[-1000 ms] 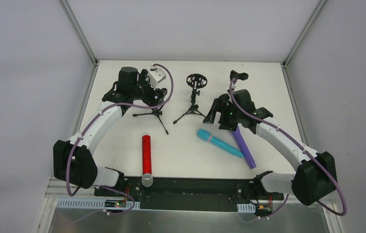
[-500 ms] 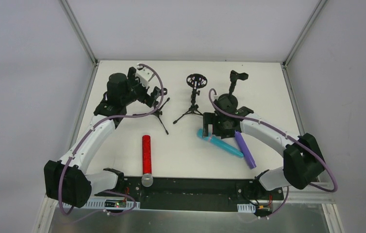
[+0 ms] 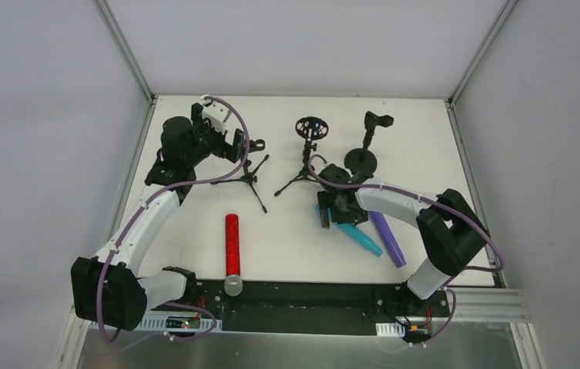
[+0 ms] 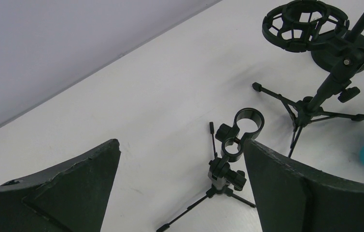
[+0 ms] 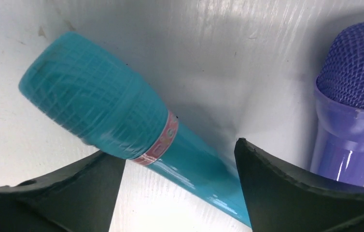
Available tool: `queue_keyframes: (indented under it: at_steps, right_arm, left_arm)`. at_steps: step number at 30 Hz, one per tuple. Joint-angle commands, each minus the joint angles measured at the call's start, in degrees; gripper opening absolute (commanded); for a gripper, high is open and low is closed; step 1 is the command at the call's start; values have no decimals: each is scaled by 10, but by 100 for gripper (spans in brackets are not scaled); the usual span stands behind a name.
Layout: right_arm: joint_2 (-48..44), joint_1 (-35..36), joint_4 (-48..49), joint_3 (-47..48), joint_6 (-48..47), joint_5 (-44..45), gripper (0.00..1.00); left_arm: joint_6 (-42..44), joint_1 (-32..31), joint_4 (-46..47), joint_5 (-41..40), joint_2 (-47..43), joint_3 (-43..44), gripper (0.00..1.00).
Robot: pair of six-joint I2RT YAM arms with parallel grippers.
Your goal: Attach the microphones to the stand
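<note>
The red microphone point(image 3: 231, 240) is lying nearest, left of centre. Mid-table, the right gripper point(image 5: 179, 154) is straddling the cyan microphone point(image 5: 103, 113), fingers apart, with the purple microphone point(image 5: 349, 96) lying just right. Far left, the left gripper point(image 4: 181, 145) is hovering wide apart above a tripod stand point(image 4: 227, 166).

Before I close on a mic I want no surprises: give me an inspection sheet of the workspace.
Surface: white table, faint scuffs.
Job's things: red microphone, cyan microphone, purple microphone lying flat; left tripod stand, shock-mount stand, round-base stand upright, none holding a microphone.
Clutter: nothing seen.
Grippers: left gripper open above the left tripod stand; right gripper open, astride the cyan microphone.
Cables: purple cables along both arms.
Surroundings: grey walls, metal frame posts.
</note>
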Motion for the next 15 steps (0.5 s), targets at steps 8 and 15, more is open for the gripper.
queue_keyframes:
  at_steps: [8, 15]
  right_arm:
    - [-47, 3, -8, -27, 33, 87, 45]
    - [-46, -19, -17, -37, 57, 99, 23]
  left_arm:
    - [-15, 3, 29, 9, 3, 3, 99]
    - [-14, 4, 28, 8, 1, 2, 99]
